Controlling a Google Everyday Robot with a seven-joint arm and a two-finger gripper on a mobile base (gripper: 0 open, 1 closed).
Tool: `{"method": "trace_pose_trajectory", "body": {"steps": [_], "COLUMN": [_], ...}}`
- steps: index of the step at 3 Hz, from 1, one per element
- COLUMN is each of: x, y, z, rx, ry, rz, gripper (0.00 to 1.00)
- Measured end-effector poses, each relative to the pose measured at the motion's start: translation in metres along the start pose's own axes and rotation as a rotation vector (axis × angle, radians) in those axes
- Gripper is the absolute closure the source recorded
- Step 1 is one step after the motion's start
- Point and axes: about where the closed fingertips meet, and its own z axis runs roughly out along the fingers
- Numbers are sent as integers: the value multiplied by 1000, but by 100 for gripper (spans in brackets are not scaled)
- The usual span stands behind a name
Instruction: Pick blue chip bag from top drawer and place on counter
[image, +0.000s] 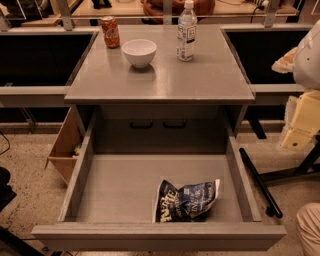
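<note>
While the drawer (120, 187) stands open under the tabletop (205, 75), the chip bag (186, 200) lies right of centre by its near front, long axis left-right. Jaws: right edge, raised; bag down-left of them. Opening: fully open.

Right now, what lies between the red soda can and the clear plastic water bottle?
A round white bowl sits between them, slightly forward, in the camera view. The claw is in view with the pale arm at right.
</note>
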Motion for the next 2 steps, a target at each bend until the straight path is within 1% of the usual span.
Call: {"method": "trace_pose_trajectory", "body": {"steps": [1, 2], "x": [0, -1], "y": [0, -6], "z": [0, 22], "rx": [0, -18], "ry": [0, -4], "rz": [0, -7], "gripper": [0, 0]}}
